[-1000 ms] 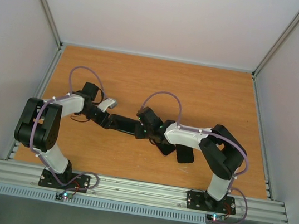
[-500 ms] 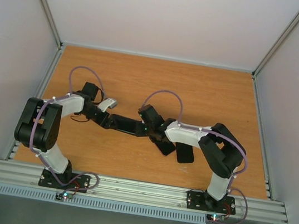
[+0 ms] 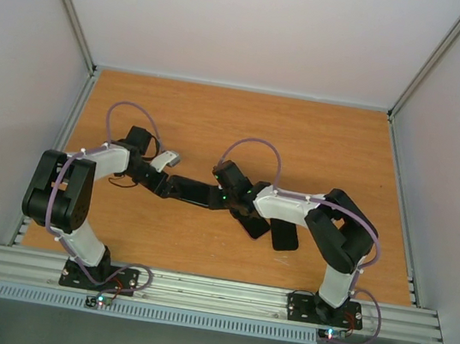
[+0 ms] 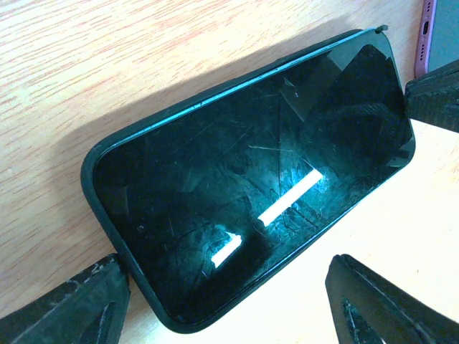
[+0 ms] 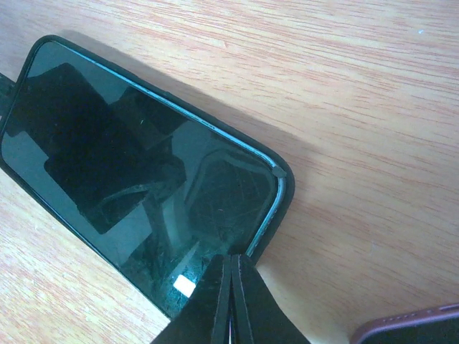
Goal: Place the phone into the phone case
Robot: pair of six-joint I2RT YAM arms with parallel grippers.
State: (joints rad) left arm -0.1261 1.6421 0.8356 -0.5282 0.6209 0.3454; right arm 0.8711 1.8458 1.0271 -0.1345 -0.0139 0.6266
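We judge the task nearly finished. The glossy black slab phone (image 4: 251,186) already lies face up inside the dark soft-rimmed phone case (image 4: 92,172) on the wooden table (image 4: 107,57), and what seems left is to seat the last edge and corner. Starting at the left, the left pincer (image 4: 226,265) stands open, its jaws spread wide with nothing clamped. The cased phone lies just ahead of it, slanted across the gap between the jaws, with one end close to the left jaw and the other reaching away to the far right. Moving right, the right pincer (image 5: 232,266) is closed, its jaws pressed together and holding nothing. Its tip appears to bear down on the phone's near short edge, just beside a corner. Ahead of this pincer, a thin blue-green line of the phone's frame shows above the case lip along the far long side and round that corner. We think that side may not be fully pressed in, though we cannot be sure. To the right of the right pincer lies a purple-rimmed object (image 5: 409,326), near the phone but apart from it.
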